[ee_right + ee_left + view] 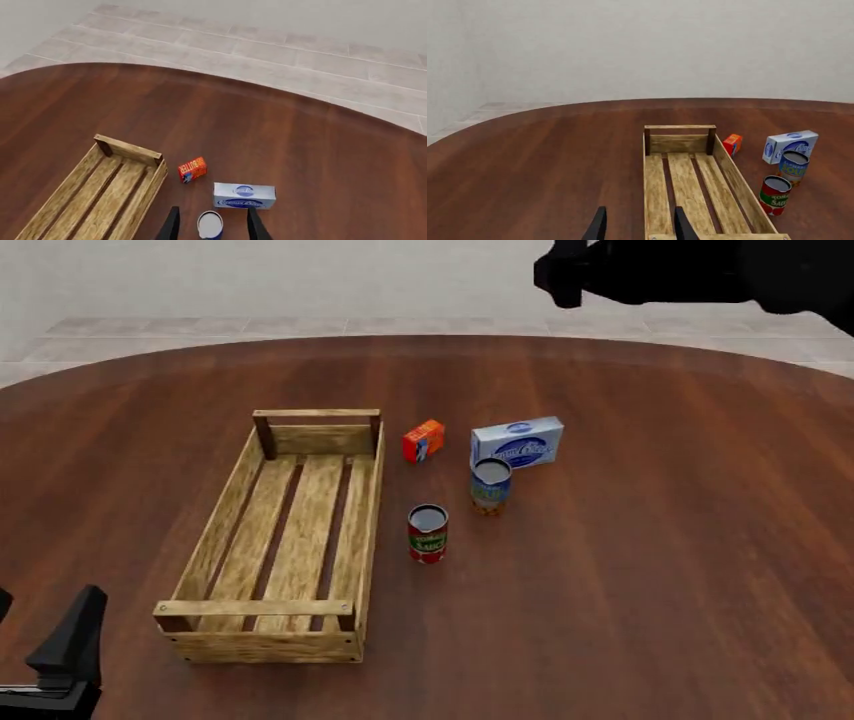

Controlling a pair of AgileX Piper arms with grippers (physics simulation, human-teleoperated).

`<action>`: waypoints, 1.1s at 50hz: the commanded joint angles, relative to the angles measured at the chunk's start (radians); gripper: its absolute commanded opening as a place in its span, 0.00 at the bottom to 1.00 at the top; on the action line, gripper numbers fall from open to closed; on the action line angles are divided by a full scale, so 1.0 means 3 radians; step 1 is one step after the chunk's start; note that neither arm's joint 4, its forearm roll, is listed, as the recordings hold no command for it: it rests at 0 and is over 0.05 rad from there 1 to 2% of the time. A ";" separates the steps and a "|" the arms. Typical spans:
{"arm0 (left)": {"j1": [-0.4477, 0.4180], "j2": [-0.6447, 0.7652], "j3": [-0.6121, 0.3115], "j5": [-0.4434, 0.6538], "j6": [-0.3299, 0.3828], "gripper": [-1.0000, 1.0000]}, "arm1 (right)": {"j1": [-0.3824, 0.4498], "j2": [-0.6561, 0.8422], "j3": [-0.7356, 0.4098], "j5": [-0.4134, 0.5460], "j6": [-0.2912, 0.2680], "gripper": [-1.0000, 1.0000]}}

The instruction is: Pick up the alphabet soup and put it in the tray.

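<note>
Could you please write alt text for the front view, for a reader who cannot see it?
An empty wooden tray lies on a round brown table, with the alphabet soup, a red can, a white box and an orange box standing outside it, untouched.

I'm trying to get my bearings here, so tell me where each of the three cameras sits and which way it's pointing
Front view: above the arms' side, facing forward and down; the tray left, right arm top right.
Left wrist view: low at the tray's near end, looking along it; left gripper open.
Right wrist view: high above, looking down; right gripper open over the alphabet soup.
All three views show the tray and soup.
</note>
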State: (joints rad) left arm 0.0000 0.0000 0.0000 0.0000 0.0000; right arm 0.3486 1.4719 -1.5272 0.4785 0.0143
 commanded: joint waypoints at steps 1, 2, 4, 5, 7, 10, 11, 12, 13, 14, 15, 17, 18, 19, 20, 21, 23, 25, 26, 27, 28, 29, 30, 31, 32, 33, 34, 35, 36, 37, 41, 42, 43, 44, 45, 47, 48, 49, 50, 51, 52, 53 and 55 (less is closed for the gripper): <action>0.0000 0.0000 0.0000 0.0000 0.0000 1.00 | 0.0065 0.0329 -0.0285 0.0124 0.0100 1.00; 0.0000 0.0000 0.0000 0.0000 0.0000 1.00 | 0.0080 0.0340 -0.0289 0.0126 0.0083 1.00; 0.0000 0.0000 0.0000 0.0000 0.0000 1.00 | 0.0083 0.0377 -0.0301 0.0125 0.0081 1.00; 0.0000 0.0000 0.0000 0.0000 0.0000 1.00 | 0.0100 0.0404 -0.0305 0.0129 0.0078 1.00; 0.0000 0.0000 0.0000 0.0000 0.0000 1.00 | 0.0090 0.0421 -0.0308 0.0126 0.0067 1.00; 0.0000 0.0000 0.0000 0.0000 0.0000 1.00 | 0.0082 0.0464 -0.0296 0.0115 0.0033 1.00; 0.0000 0.0000 0.0000 0.0000 0.0000 1.00 | 0.0060 0.0479 -0.0300 0.0114 0.0054 1.00; 0.0000 0.0000 0.0000 0.0000 0.0000 1.00 | 0.0073 0.0491 -0.0285 0.0108 0.0048 1.00; 0.0000 0.0000 0.0000 0.0000 0.0000 1.00 | 0.0056 0.0502 -0.0276 0.0100 0.0015 1.00; 0.0000 0.0000 0.0000 0.0000 0.0000 1.00 | 0.0046 0.0524 -0.0269 0.0101 0.0038 1.00; 0.0000 0.0000 0.0000 0.0000 0.0000 1.00 | 0.0053 0.0527 -0.0256 0.0092 0.0026 1.00; 0.0000 0.0000 0.0000 0.0000 0.0000 1.00 | 0.0053 0.0553 -0.0237 0.0089 0.0045 1.00; 0.0000 0.0000 0.0000 0.0000 0.0000 1.00 | 0.0059 0.0562 -0.0227 0.0087 0.0032 1.00; 0.0000 0.0000 0.0000 0.0000 0.0000 1.00 | 0.0059 0.0562 -0.0226 0.0087 0.0032 1.00; 0.0000 0.0000 0.0000 0.0000 0.0000 1.00 | 0.0055 0.0581 -0.0220 0.0088 0.0026 1.00; 0.0000 0.0000 0.0000 0.0000 0.0000 1.00 | 0.0030 0.0606 -0.0208 0.0076 0.0052 1.00; 0.0000 0.0000 0.0000 0.0000 0.0000 1.00 | 0.0046 0.0621 -0.0193 0.0061 0.0066 1.00; 0.0000 0.0000 0.0000 0.0000 0.0000 1.00 | 0.0066 0.0631 -0.0186 0.0062 0.0083 1.00; 0.0000 0.0000 0.0000 0.0000 0.0000 1.00 | 0.0064 0.0640 -0.0178 0.0053 0.0080 1.00; 0.0000 0.0000 0.0000 0.0000 0.0000 1.00 | 0.0075 0.0655 -0.0175 0.0061 0.0076 1.00; 0.0000 0.0000 0.0000 0.0000 0.0000 1.00 | 0.0082 0.0664 -0.0160 0.0050 0.0055 1.00; 0.0000 0.0000 0.0000 0.0000 0.0000 1.00 | 0.0075 0.0682 -0.0153 0.0045 0.0046 1.00; 0.0000 0.0000 0.0000 0.0000 0.0000 1.00 | 0.0088 0.0697 -0.0141 0.0041 0.0044 1.00; 0.0000 0.0000 0.0000 0.0000 0.0000 1.00 | 0.0078 0.0714 -0.0120 0.0024 0.0033 1.00; 0.0000 0.0000 0.0000 0.0000 0.0000 1.00 | 0.0078 0.0714 -0.0119 0.0024 0.0033 1.00; 0.0000 0.0000 0.0000 0.0000 0.0000 1.00 | 0.0079 0.0742 -0.0091 0.0004 0.0029 1.00; 0.0000 0.0000 0.0000 0.0000 0.0000 1.00 | 0.0090 0.0753 -0.0062 -0.0012 0.0023 1.00; 0.0000 0.0000 0.0000 0.0000 0.0000 1.00 | 0.0090 0.0753 -0.0062 -0.0013 0.0023 1.00; 0.0000 0.0000 0.0000 0.0000 0.0000 1.00 | 0.0095 0.0762 -0.0045 -0.0022 0.0022 1.00; 0.0000 0.0000 0.0000 0.0000 0.0000 1.00 | 0.0091 0.0775 -0.0024 -0.0038 0.0026 1.00; 0.0000 0.0000 0.0000 0.0000 0.0000 1.00 | 0.0092 0.0803 0.0011 -0.0057 0.0007 1.00; 0.0000 0.0000 0.0000 0.0000 0.0000 1.00 | 0.0098 0.0810 0.0018 -0.0058 0.0004 1.00; 0.0000 0.0000 0.0000 0.0000 0.0000 1.00 | 0.0092 0.0815 0.0019 -0.0059 0.0007 1.00; 0.0000 0.0000 0.0000 0.0000 0.0000 1.00 | 0.0091 0.0820 0.0022 -0.0062 0.0006 1.00; 0.0000 0.0000 0.0000 0.0000 0.0000 1.00 | 0.0093 0.0825 0.0030 -0.0068 -0.0018 1.00; 0.0000 0.0000 0.0000 0.0000 0.0000 1.00 | 0.0097 0.0830 0.0040 -0.0075 -0.0034 1.00; 0.0000 0.0000 0.0000 0.0000 0.0000 1.00 | 0.0091 0.0845 0.0045 -0.0079 -0.0041 1.00; 0.0000 0.0000 0.0000 0.0000 0.0000 1.00 | 0.0085 0.0860 0.0046 -0.0083 -0.0046 1.00; 0.0000 0.0000 0.0000 0.0000 0.0000 1.00 | 0.0096 0.0868 0.0049 -0.0080 -0.0057 1.00; 0.0000 0.0000 0.0000 0.0000 0.0000 1.00 | 0.0096 0.0868 0.0049 -0.0080 -0.0057 1.00; 0.0000 0.0000 0.0000 0.0000 0.0000 1.00 | 0.0091 0.0878 0.0050 -0.0081 -0.0057 1.00; 0.0000 0.0000 0.0000 0.0000 0.0000 1.00 | 0.0092 0.0883 0.0052 -0.0084 -0.0057 1.00; 0.0000 0.0000 0.0000 0.0000 0.0000 1.00 | 0.0095 0.0891 0.0055 -0.0084 -0.0059 1.00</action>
State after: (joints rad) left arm 0.0000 0.0000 0.0000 0.0000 0.0000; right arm 0.3757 1.7192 -1.5233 0.4611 0.0066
